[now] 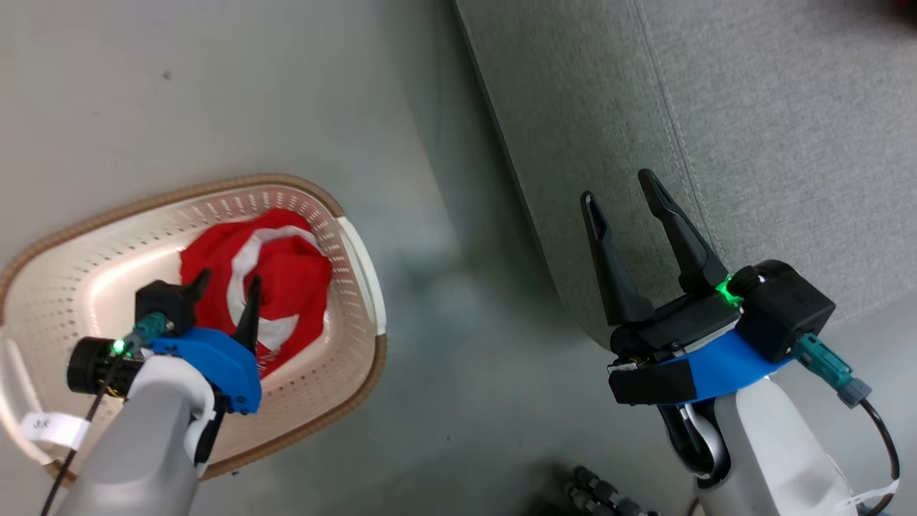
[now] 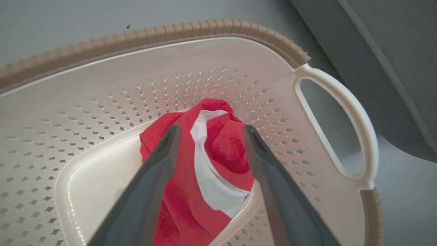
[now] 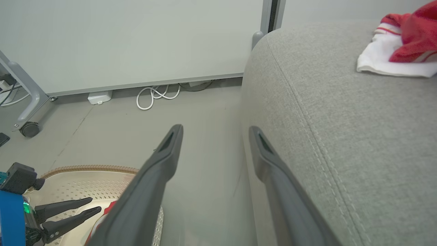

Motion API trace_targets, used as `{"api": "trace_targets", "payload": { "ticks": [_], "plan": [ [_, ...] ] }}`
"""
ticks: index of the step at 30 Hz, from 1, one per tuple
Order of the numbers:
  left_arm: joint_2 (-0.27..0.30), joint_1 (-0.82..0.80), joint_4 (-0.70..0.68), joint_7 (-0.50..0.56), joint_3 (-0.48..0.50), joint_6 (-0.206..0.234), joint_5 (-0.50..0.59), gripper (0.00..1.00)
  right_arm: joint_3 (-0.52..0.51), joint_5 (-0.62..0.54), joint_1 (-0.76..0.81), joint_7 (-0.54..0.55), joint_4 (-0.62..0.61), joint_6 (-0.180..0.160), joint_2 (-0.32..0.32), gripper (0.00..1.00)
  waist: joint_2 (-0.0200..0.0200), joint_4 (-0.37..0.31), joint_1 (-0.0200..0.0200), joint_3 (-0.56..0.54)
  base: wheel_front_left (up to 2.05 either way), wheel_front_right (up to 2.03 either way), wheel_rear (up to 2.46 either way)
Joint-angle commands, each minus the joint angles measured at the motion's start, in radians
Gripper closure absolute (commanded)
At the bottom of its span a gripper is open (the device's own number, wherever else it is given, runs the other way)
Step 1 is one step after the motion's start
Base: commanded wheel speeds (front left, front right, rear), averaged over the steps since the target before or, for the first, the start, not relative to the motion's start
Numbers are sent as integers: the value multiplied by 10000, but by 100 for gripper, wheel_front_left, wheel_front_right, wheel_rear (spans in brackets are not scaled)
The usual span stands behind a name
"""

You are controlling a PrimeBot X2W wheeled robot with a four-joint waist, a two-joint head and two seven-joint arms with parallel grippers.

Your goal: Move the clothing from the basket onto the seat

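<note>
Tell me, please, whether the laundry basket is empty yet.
Not empty: a crumpled red-and-white garment lies in the basket, in front of the left gripper, its jaws open.

The basket (image 1: pixel 236 179) stands on the floor (image 1: pixel 444 322), left of the sofa (image 1: pixel 752 107) and near it. One garment (image 1: pixel 286 272) lies in the basket, toward its sofa side, under the left gripper (image 1: pixel 229 278). The right gripper (image 1: pixel 617 186) hangs over the sofa's edge. A second garment (image 3: pixel 403 51) lies on the sofa, farther back.
</note>
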Motion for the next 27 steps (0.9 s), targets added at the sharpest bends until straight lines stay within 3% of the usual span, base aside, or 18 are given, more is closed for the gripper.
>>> {"api": "trace_targets", "payload": {
  "ticks": [1,7,18,22,24,25,27],
  "plan": [
    [111,-262,114,73,25,54,-23,0,34,61,-168,-60,-68,5,15,0,0,-368,-2,578,0,0,0],
    [228,-910,740,437,-20,207,33,0,148,337,-333,-63,-378,3,17,0,0,-547,-2,1088,0,0,0],
    [102,-1484,2036,1739,-70,1315,30,0,256,408,-247,-67,-633,3,15,0,0,-641,-2,1361,0,0,0],
    [-19,-1604,2307,2076,-114,1331,-68,0,224,390,-172,-67,-676,5,15,0,0,-625,-2,1394,0,0,0],
    [-33,-1652,2362,2089,-166,1253,-55,80,216,399,-146,-67,-686,5,15,0,0,-615,-2,1406,0,0,0],
    [-94,-1628,2412,2188,-203,1138,-75,100,223,396,-142,-67,-677,5,15,0,0,-614,-2,1404,0,0,0],
    [-133,-1645,2466,2275,-239,998,-96,100,229,373,-144,-68,-664,5,15,0,0,-605,-2,1400,0,0,0]
  ]
}}
